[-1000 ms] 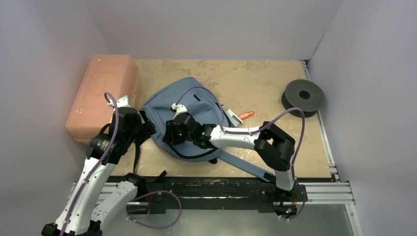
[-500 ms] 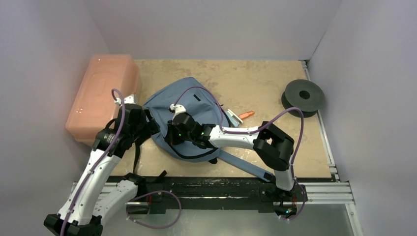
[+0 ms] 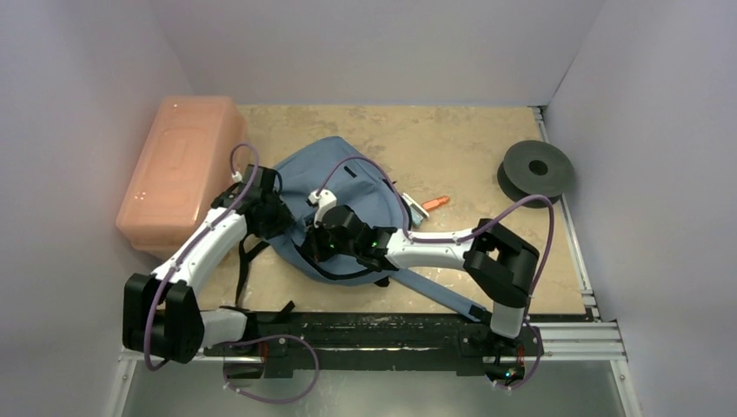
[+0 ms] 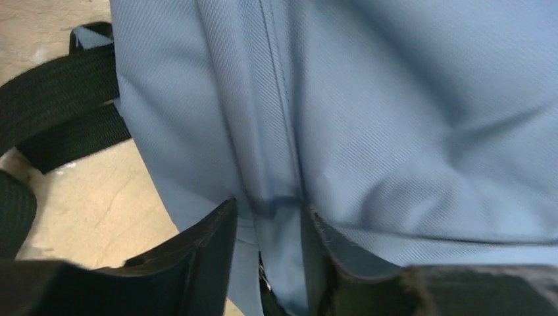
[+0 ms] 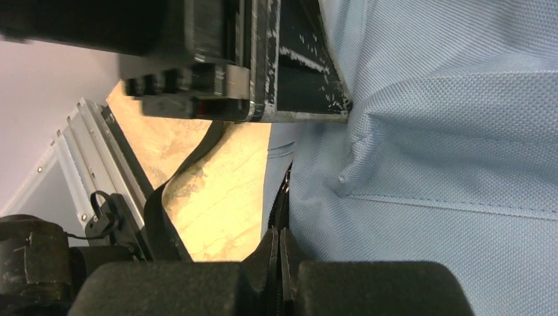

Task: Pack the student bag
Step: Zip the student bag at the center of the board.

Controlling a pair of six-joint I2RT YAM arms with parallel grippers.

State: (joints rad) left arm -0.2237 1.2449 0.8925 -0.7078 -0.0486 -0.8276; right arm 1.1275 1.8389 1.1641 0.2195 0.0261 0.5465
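Top external: bag [image 3: 352,178] lies at the middle of the table [image 3: 469,139], near the pink box [image 3: 178,165]. Left gripper [image 4: 270,263] is closing on a fold of fabric at the bag's left edge. Right gripper [image 5: 279,253], fingers together, pinches its zipper edge.

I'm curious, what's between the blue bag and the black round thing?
Top view: a small orange object and a pale bit lie right beside the blue bag; from there to the black disc, the table is bare.
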